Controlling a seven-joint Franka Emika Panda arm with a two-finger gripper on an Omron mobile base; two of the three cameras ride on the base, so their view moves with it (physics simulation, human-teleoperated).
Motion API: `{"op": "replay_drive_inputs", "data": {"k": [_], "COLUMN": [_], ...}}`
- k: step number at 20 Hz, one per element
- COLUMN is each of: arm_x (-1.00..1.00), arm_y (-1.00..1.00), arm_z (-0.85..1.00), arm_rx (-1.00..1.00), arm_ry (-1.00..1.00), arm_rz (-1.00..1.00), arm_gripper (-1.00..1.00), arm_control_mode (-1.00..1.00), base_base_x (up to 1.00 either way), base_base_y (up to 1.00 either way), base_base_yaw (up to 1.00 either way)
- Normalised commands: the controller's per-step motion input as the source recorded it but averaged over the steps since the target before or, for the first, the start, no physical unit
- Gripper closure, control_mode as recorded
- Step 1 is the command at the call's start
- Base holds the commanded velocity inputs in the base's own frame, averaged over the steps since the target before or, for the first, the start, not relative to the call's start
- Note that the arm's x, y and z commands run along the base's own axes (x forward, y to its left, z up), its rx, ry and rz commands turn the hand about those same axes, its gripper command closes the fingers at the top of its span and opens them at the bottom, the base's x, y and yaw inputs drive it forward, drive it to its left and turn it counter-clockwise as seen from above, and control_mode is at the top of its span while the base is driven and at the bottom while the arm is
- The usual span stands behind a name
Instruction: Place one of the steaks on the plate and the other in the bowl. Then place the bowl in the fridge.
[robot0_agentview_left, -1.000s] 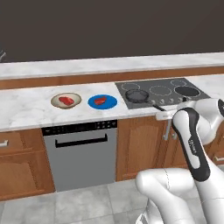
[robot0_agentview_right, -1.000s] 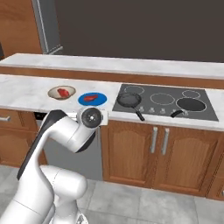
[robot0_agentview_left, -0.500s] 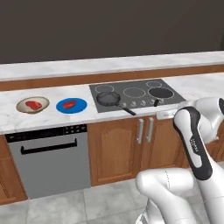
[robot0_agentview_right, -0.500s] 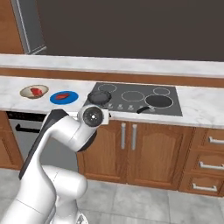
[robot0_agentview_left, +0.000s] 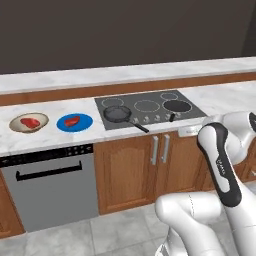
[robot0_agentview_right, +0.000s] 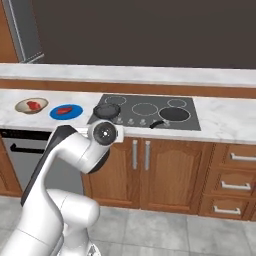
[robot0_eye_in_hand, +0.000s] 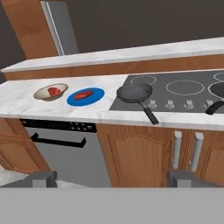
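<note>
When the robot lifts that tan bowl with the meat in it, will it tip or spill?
Probably not. The shallow tan brown-rimmed bowl looks wide and low, so likely steady. The flat red steak lies inside, apt to slide if tilted.

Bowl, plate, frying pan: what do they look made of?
Bowl: looks like glazed ceramic, matte beige with a darker brown rim. Plate: flat, uniform bright blue, plastic or glazed ceramic; the render leaves that open. Frying pan: dark grey, dull, speckled surface, probably cast iron or nonstick-coated metal, with a black handle.
</note>
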Motion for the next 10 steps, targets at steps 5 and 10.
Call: {"op": "replay_drive_inputs", "data": {"k": [5,10], "arm_x": [0.0,0.0], "arm_y": [0.0,0.0], "arm_z": [0.0,0.0], "arm_rx": [0.0,0.0], "arm_ry": [0.0,0.0], "arm_rz": [0.0,0.0], "arm_gripper": [-1.0,-1.0], "arm_control_mode": [1.0,1.0], "base_base_x": [-0.16,0.06], "base_base_y": [-1.0,-0.86], "base_base_yaw": [-0.09,-0.69]}}
